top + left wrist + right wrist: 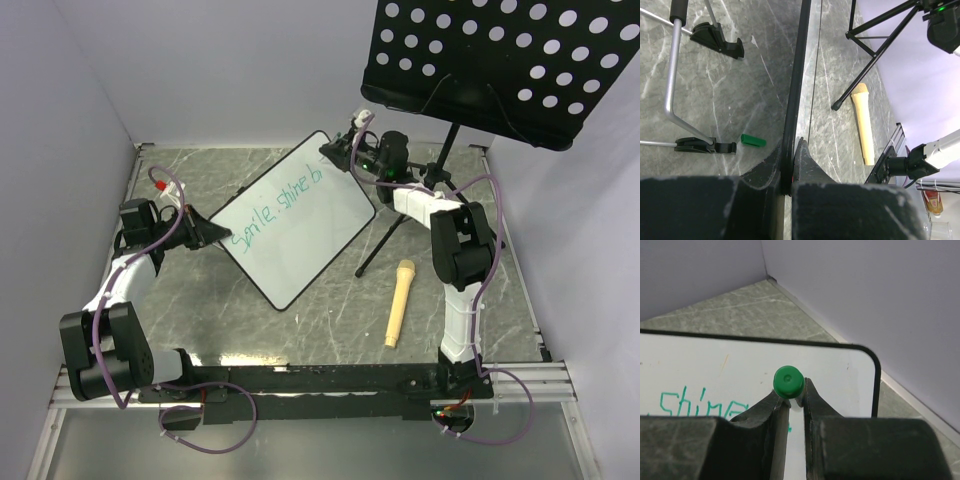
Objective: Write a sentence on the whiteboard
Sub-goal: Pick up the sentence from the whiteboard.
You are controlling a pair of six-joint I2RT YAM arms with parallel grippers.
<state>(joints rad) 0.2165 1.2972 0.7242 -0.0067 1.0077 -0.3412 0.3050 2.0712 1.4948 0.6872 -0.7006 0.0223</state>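
Directly under my right gripper (pixel 792 390) sits the whiteboard (pixel 715 365), far rounded corner just right of my fingers. The jaws are closed on a green marker (pixel 788 381). I only see its butt end, the tip is hidden below the fingers, so I can't tell if it touches the board. The sentence (pixel 695 402) lies left of the gripper, with "shine" readable in the wrist view. From above, the sentence (pixel 275 208) reads "Smile, shine b" and ends right beside the right gripper (pixel 348 150). My left gripper (pixel 790 150) is closed on the board's black frame (pixel 797 75) at the opposite end, frame running straight away from the fingers. From above, the left gripper (pixel 205 232) sits at the start of the line, well apart from the writing end. The key relation is that the text follows the board's long edge, from the left gripper toward the right one. Blank board for the next letters lies only between the marker and the far corner, to the right of my right fingers. That makes the right arm the nearer one and the left arm just a brace. My judgement is that the task is over halfway, with "bright" unfinished and little room before the frame. Off to the side are a green cap (pixel 752 141), a beige microphone (pixel 398 302) and a music stand (pixel 510 60), none of them near the stroke.
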